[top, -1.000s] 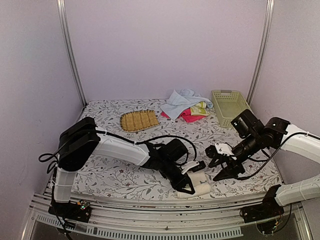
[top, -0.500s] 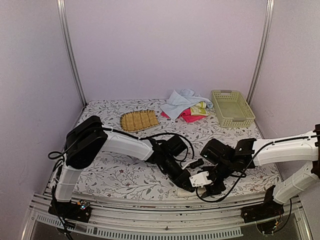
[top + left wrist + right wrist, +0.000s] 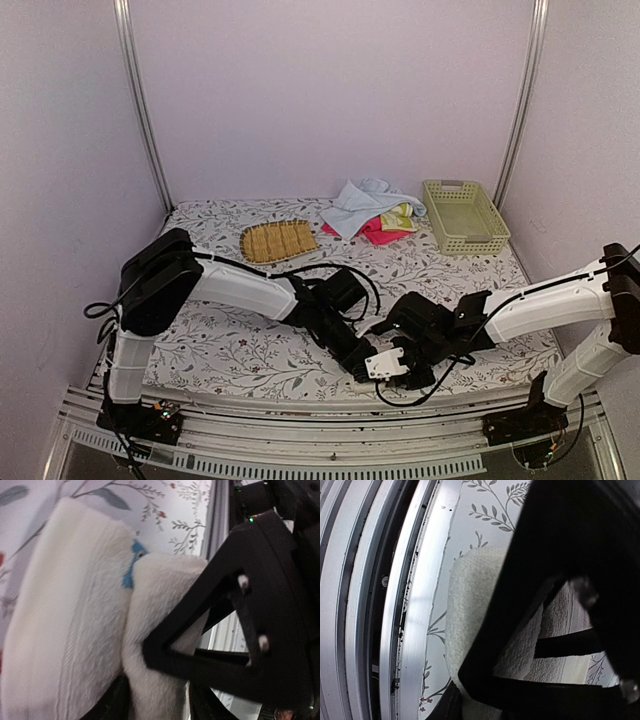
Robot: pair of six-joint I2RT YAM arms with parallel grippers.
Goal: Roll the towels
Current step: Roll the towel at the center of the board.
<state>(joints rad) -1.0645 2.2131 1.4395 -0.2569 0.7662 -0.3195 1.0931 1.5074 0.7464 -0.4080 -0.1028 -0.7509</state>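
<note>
The right end effector (image 3: 412, 372) has dropped onto the cream-white towel (image 3: 65, 605) at the near edge of the bench (image 3: 230, 350); whether it grips I cannot tell. The left end effector (image 3: 364, 370) clamps the roll, so both can finish it.

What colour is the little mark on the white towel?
Blue. The mark shows best in left wrist view.

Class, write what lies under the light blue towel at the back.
A pink towel and a yellow-green towel poke out beneath the light blue towel; their covered parts cannot be seen.
</note>
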